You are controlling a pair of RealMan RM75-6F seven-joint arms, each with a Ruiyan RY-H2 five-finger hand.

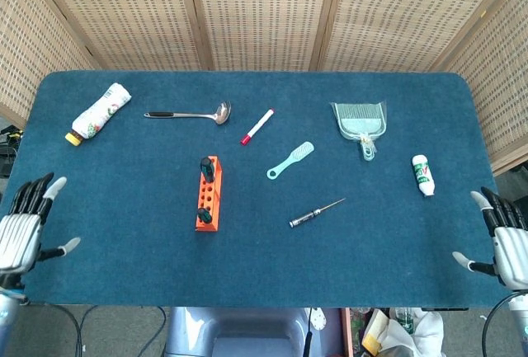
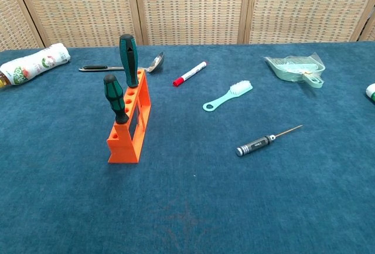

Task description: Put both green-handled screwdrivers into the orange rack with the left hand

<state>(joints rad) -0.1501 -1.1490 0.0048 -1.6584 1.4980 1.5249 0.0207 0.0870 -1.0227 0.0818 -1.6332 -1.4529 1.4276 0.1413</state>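
The orange rack (image 1: 207, 198) (image 2: 131, 125) stands left of the table's middle. Two green-handled screwdrivers stand upright in it: a tall one (image 2: 129, 59) (image 1: 208, 168) at the far end and a shorter one (image 2: 115, 98) (image 1: 204, 216) at the near end. My left hand (image 1: 23, 229) hovers at the table's near left corner, fingers spread and empty, far from the rack. At the near right corner my right hand (image 1: 505, 240) is also spread and empty. Neither hand shows in the chest view.
A black-handled precision screwdriver (image 1: 315, 213) (image 2: 266, 140) lies right of the rack. Behind it lie a teal brush (image 1: 291, 159), a red marker (image 1: 257, 125), a metal ladle (image 1: 191, 114), a white bottle (image 1: 100, 111), a teal dustpan (image 1: 360, 122) and a small white bottle (image 1: 422, 174).
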